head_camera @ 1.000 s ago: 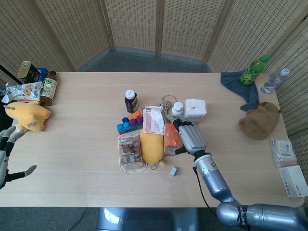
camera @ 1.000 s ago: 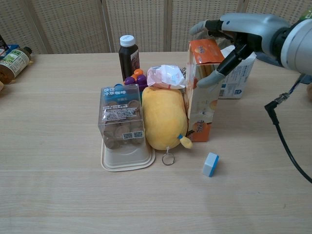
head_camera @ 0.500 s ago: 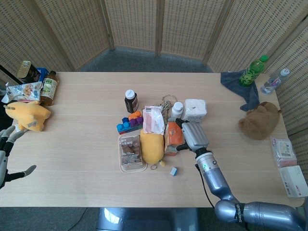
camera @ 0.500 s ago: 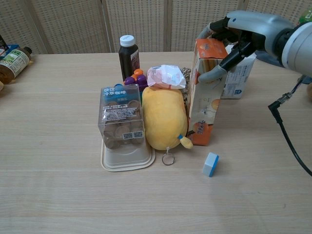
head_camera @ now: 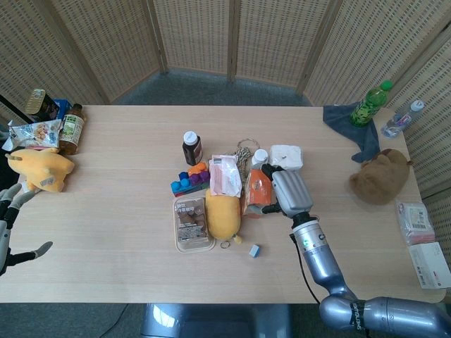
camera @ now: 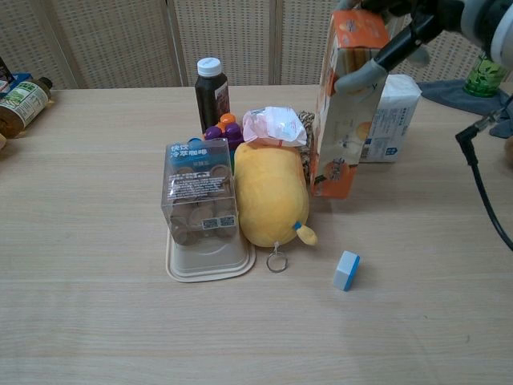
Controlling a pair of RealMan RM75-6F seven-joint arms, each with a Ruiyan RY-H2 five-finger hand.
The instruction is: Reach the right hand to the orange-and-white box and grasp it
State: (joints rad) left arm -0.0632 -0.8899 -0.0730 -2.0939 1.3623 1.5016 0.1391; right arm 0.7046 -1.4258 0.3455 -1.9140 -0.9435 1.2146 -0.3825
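My right hand [head_camera: 287, 193] [camera: 409, 32] grips the top of the orange-and-white box [head_camera: 256, 189] [camera: 346, 104]. The box hangs upright and slightly tilted, its bottom lifted off the table, just right of the yellow plush toy [camera: 271, 195]. The thumb presses the box's front face in the chest view. My left hand [head_camera: 8, 225] is at the far left edge of the head view, fingers spread, holding nothing.
A clear box of brown snacks [camera: 198, 195], a dark bottle [camera: 212, 92], a pink-white packet [camera: 275, 125] and a white tissue pack [camera: 389, 120] crowd around the box. A small blue-white block [camera: 346, 269] lies in front. A green bottle [head_camera: 371, 103] and brown plush [head_camera: 381, 176] sit far right.
The right hand closed on the box's top and raised it; the box went from standing on the table to hanging above it, shifted slightly back.
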